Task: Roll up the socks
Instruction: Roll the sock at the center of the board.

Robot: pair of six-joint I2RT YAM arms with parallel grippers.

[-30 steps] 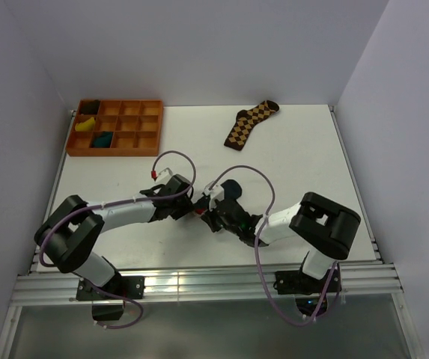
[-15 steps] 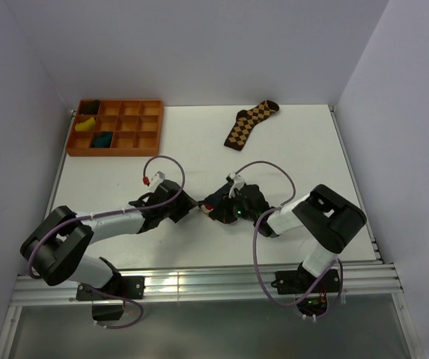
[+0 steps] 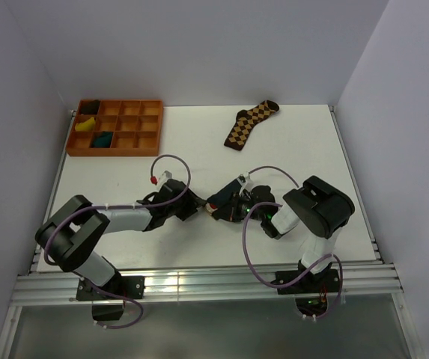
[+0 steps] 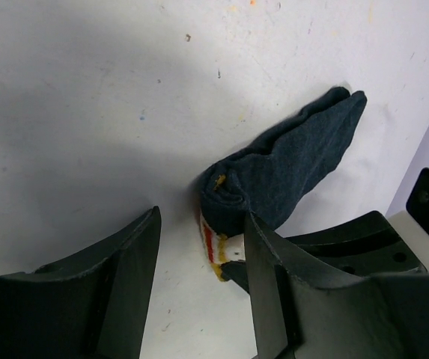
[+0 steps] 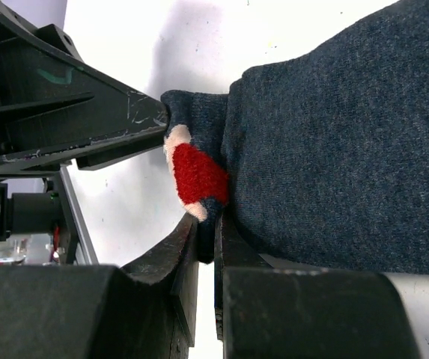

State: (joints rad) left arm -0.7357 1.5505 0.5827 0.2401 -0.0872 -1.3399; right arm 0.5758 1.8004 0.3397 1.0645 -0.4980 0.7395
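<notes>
A dark teal sock (image 3: 227, 197) lies at the table's middle, its near end partly rolled (image 4: 233, 193). My right gripper (image 5: 207, 239) is shut on the sock's (image 5: 334, 142) rolled edge, right by the red and white patch (image 5: 195, 173). My left gripper (image 4: 199, 250) is open and empty. Its fingers (image 4: 128, 273) straddle the end of the roll, and the right-hand finger is beside the striped patch (image 4: 213, 243). In the top view the two grippers meet tip to tip, left (image 3: 196, 212) and right (image 3: 215, 209).
An orange compartment tray (image 3: 151, 129) stands at the back left, holding a yellow bundle (image 3: 85, 125), a dark teal bundle (image 3: 102, 138) and a dark one (image 3: 88, 107). A brown argyle sock (image 3: 250, 122) lies at the back centre. Walls close in on three sides.
The right arm has drawn its wrist to the right, with the sock's end in its jaws. The left arm has shifted and its gripper now sits at the roll.
</notes>
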